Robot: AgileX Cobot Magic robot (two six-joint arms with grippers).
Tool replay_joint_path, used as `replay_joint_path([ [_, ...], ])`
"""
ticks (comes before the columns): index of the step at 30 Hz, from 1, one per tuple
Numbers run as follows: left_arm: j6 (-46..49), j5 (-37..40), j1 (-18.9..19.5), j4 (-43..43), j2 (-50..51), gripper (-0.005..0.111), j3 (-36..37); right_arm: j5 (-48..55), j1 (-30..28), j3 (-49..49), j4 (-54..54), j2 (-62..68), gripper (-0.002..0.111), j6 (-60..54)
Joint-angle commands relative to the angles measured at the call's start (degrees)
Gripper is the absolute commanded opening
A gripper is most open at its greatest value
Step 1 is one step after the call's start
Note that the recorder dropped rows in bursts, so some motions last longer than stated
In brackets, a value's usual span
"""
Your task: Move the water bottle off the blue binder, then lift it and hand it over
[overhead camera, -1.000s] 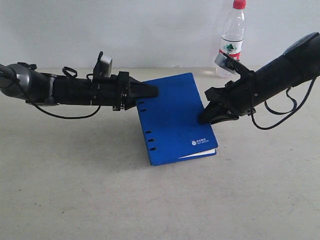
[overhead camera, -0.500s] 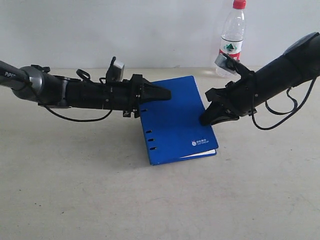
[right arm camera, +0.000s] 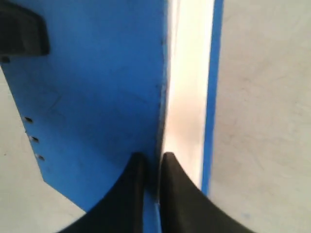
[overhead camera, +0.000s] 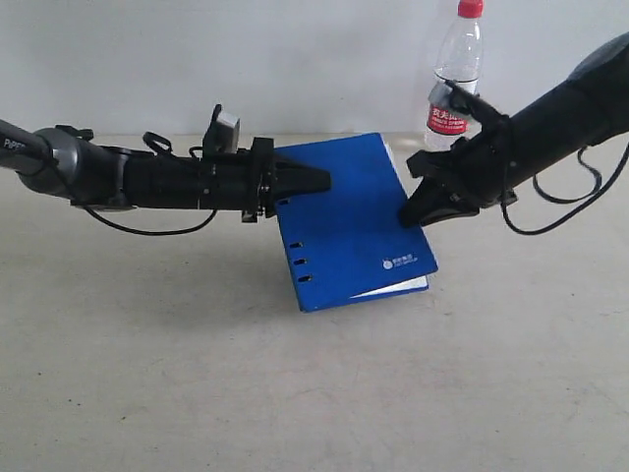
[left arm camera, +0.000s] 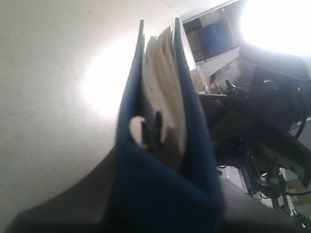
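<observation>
Royal blue set against matt black and pale grey.

The blue binder (overhead camera: 349, 211) has a solid royal-blue cover with a small white logo (overhead camera: 393, 264), a row of dark slots (overhead camera: 298, 262) along its spine, and white pages (right arm camera: 187, 82) showing between the covers. In the left wrist view those pages look cream. The water bottle (overhead camera: 454, 74), at the far edge of the tabletop (overhead camera: 147, 374), is clear, with a red cap (overhead camera: 471, 8) and a red label (overhead camera: 445, 120) carrying white marks. The left gripper (overhead camera: 322, 179) and right gripper (overhead camera: 405, 214) are matt black, as are the left arm (overhead camera: 147, 182) and right arm (overhead camera: 560, 113). The tabletop is pale grey-beige with faint dark specks, and the wall (overhead camera: 246, 59) is plain off-white.
</observation>
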Motion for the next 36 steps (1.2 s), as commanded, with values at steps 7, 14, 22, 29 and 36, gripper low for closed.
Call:
replay_joint_path([
  [7,2.88,-0.59,1.93,14.45,-13.04,0.005,0.03,0.71,-7.95,-0.34,-31.3,-18.54,0.0,14.98],
  [14,-0.15,-5.09,-2.91,27.46,-26.97,0.005,9.01,-0.58,-7.96,-0.34,-34.05,-26.72,0.0,18.17],
  [22,0.12,-34.75,-9.16,25.85,-51.27,0.005,29.71,0.37,-7.96,-0.34,-36.93,-31.59,0.0,18.61],
  [29,8.71,-72.58,-14.66,19.71,-73.31,0.005,33.86,-0.39,-7.96,-0.34,-36.5,-31.64,0.0,19.89],
  [36,8.71,-73.19,-14.66,19.71,-73.39,0.005,30.88,-0.1,-7.96,-0.34,-36.5,-31.64,0.0,20.15],
])
